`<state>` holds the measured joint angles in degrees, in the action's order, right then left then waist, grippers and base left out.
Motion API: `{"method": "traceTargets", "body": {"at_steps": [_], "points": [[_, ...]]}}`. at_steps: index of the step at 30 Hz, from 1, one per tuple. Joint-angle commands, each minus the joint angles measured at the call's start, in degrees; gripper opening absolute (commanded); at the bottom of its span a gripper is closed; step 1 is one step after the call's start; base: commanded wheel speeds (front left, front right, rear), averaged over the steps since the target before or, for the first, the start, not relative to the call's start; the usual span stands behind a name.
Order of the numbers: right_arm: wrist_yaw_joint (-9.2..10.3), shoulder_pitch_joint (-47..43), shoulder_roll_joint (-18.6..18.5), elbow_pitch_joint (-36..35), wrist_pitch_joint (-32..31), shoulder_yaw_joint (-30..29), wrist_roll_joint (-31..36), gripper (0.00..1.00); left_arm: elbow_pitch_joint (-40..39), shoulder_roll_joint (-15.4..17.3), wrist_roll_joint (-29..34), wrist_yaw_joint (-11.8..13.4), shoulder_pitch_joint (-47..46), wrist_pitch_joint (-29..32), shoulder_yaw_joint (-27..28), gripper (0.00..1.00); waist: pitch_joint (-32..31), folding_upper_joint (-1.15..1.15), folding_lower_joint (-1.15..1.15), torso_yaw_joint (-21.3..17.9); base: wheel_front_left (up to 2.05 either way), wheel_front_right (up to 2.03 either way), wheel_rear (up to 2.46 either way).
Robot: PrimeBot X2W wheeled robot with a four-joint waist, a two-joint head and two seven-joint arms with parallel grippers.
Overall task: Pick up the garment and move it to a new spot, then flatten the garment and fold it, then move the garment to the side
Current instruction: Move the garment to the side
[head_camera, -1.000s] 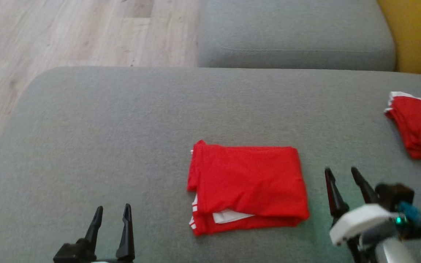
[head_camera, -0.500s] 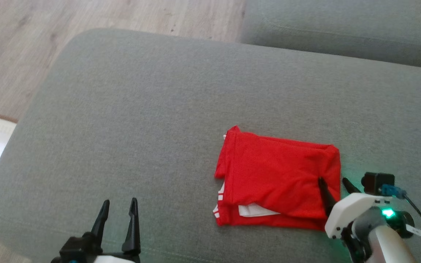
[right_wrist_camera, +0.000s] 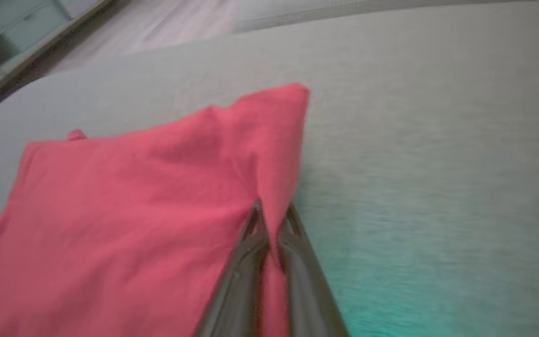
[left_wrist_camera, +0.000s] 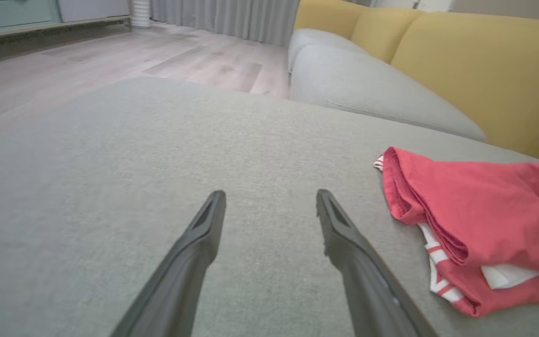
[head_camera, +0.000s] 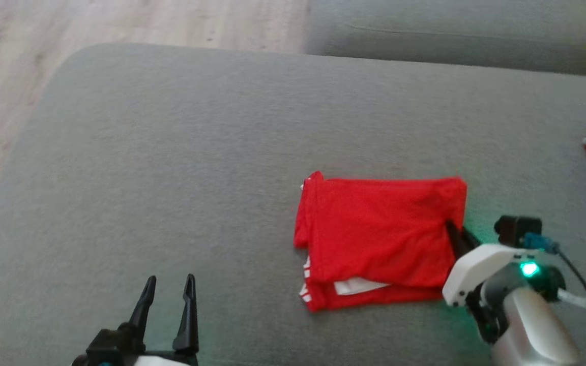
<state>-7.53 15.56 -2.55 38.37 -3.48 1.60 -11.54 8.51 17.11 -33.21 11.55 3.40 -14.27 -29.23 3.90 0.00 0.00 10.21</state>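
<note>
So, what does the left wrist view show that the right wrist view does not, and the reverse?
Left wrist view: the left gripper, open, above the grey cushion; the yellow sofa back; the white striped trim at the folded red garment's lower edge. Right wrist view: the right gripper shut on the garment's edge, cloth pinched between its fingers. Both: the garment, the grey cushion and the wooden floor.

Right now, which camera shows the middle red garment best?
Head view: the whole red garment is in frame. Left wrist view crops one end; right wrist view shows the edge pinched by the right jaws.
</note>
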Motion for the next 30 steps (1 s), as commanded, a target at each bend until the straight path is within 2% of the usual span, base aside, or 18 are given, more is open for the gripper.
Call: {"method": "traceTargets", "body": {"at_steps": [1,10,16,20,24,30], "points": [[0.04,3.4,-0.3,-2.4,1.0,0.5,1.0,0.0,-2.1,0.2,0.6,-0.2,-2.7,-0.7,2.2,1.0,0.5,0.0,0.0,-4.2,0.0,0.0,0.0],[0.04,7.2,-0.3,-9.2,0.3,-4.8,6.2,0.0,-4.1,0.8,2.0,0.0,-5.3,-0.5,2.3,1.0,5.4,0.0,0.0,-20.7,0.0,0.0,0.0],[0.04,10.2,-0.3,-11.4,-0.3,-5.5,7.0,0.0,-4.8,2.1,3.1,-0.2,-8.8,0.9,2.3,1.0,8.8,0.0,0.0,-28.5,0.0,0.0,0.0],[0.04,12.0,-0.3,-10.9,0.0,-5.0,6.8,0.0,-4.9,2.7,3.4,-0.4,-10.3,1.5,2.2,1.0,9.8,0.0,0.0,-30.4,0.0,0.0,0.0],[0.04,13.2,-0.3,-10.2,0.5,-5.1,7.3,0.0,-5.0,2.9,3.6,-0.5,-10.8,1.8,2.1,1.0,10.1,0.0,0.0,-30.3,0.0,0.0,0.0],[0.04,15.9,-0.5,-9.4,0.7,-5.6,8.7,0.0,-4.5,2.7,3.2,-0.4,-10.7,1.8,1.9,1.0,9.6,0.0,0.0,-27.4,0.0,0.0,0.0]]}}
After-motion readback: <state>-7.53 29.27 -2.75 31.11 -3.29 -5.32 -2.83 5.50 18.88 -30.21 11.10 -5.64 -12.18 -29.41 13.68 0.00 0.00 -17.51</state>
